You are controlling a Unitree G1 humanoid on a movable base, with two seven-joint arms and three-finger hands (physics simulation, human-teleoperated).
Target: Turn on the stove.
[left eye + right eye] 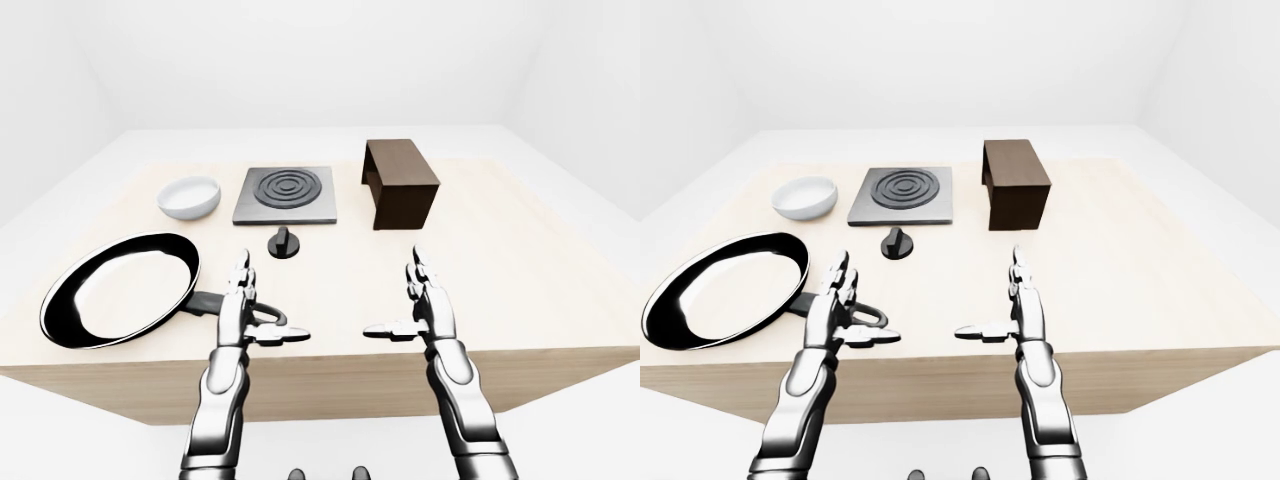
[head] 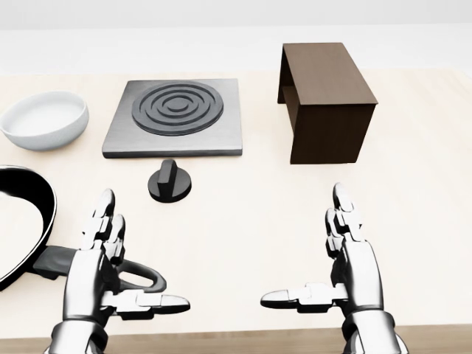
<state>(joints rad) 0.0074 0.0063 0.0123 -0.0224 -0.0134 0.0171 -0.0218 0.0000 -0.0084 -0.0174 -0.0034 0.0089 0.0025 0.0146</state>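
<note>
A grey stove plate (image 2: 175, 118) with dark concentric rings lies on the pale wooden table (image 2: 243, 214). Just below it in the head view stands its black round knob (image 2: 169, 181) with a raised bar. My left hand (image 2: 129, 262) hovers open below and left of the knob, fingers straight, thumb pointing right. My right hand (image 2: 317, 258) is open too, well to the right of the knob, thumb pointing left. Neither hand touches anything.
A white bowl (image 2: 44, 119) sits left of the stove. A black frying pan (image 1: 120, 288) lies at the left, its handle (image 2: 140, 276) running under my left hand. A dark brown open box (image 2: 324, 99) stands right of the stove.
</note>
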